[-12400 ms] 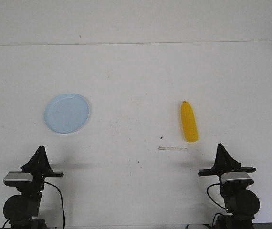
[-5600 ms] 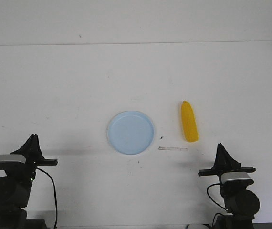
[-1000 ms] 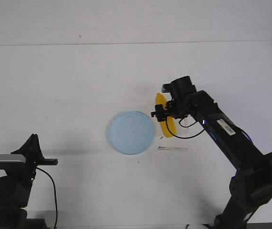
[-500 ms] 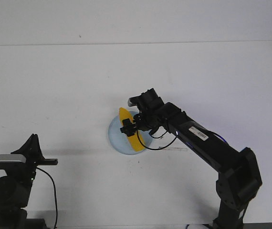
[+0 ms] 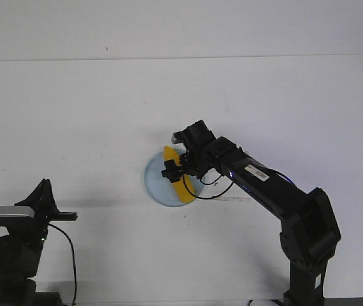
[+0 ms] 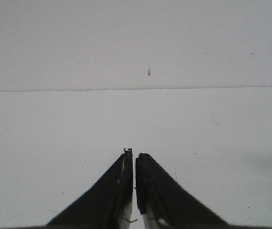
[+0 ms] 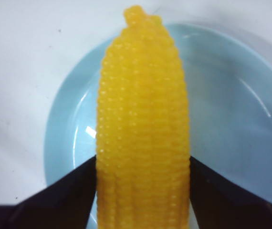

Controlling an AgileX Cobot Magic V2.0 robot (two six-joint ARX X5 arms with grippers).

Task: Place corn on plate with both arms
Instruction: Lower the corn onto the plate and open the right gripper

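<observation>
Corn (image 7: 143,129) between right end effector (image 7: 143,191) fingers

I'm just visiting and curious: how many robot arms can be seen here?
2. The right arm reaches out over the plate, its gripper holding the corn. The left arm sits folded at the table's near left corner, its gripper shut.

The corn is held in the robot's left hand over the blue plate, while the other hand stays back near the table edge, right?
Not quite: the right hand holds the corn over the plate, as the front view shows. The left hand is the one back near the table edge.
</observation>
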